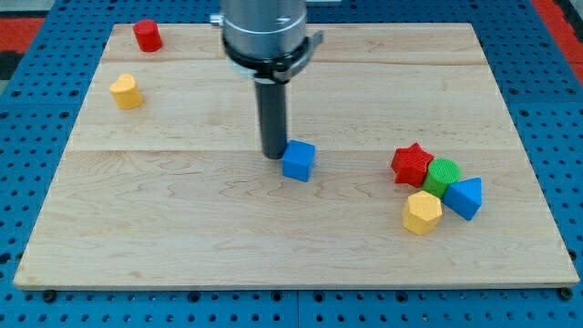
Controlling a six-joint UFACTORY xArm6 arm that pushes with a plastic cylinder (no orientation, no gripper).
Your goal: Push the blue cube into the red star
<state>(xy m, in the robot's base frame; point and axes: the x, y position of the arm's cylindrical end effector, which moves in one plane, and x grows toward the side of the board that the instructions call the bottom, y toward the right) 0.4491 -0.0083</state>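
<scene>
The blue cube (298, 160) sits near the middle of the wooden board. The red star (412, 164) lies to the view's right of it, a clear gap between them. My tip (272, 155) stands right at the cube's left side, touching or almost touching it. The rod rises from there to the grey arm end at the view's top.
A green block (444, 175), a blue triangular block (465, 197) and a yellow hexagonal block (422, 212) cluster just right of and below the red star. A red cylinder (147, 35) and a yellow block (126, 91) sit at the top left. The board (182, 228) lies on a blue pegboard.
</scene>
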